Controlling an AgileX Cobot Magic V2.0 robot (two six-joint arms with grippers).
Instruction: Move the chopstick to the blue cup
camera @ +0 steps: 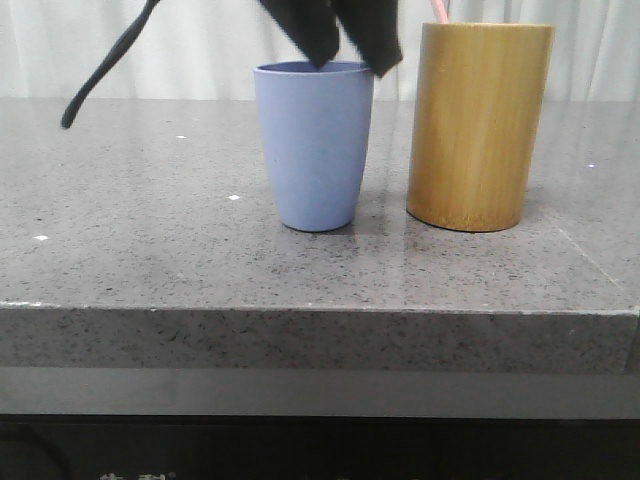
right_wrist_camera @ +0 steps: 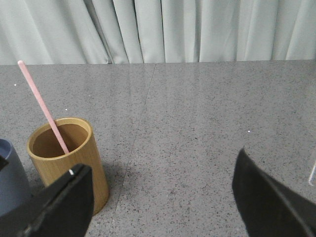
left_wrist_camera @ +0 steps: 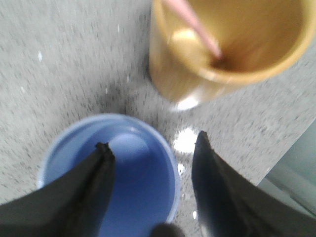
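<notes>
The blue cup (camera: 316, 145) stands upright mid-table and looks empty inside in the left wrist view (left_wrist_camera: 133, 173). One pale pink chopstick (left_wrist_camera: 192, 27) leans inside the bamboo cup (camera: 478, 125) just right of it; its tip pokes above the rim (camera: 439, 10). My left gripper (camera: 353, 62) hovers open and empty over the blue cup's rim (left_wrist_camera: 152, 139), one finger over the inside and one outside the rim on the bamboo cup's side. My right gripper (right_wrist_camera: 162, 160) is open and empty above bare table, off to the side of the bamboo cup (right_wrist_camera: 59, 160) and chopstick (right_wrist_camera: 42, 106).
A black cable (camera: 100, 70) hangs at the upper left. The grey speckled stone table (camera: 150, 240) ends at a front edge near the camera. Pale curtains (right_wrist_camera: 197, 29) hang behind the table. The blue cup's edge shows beside the bamboo cup (right_wrist_camera: 7, 177).
</notes>
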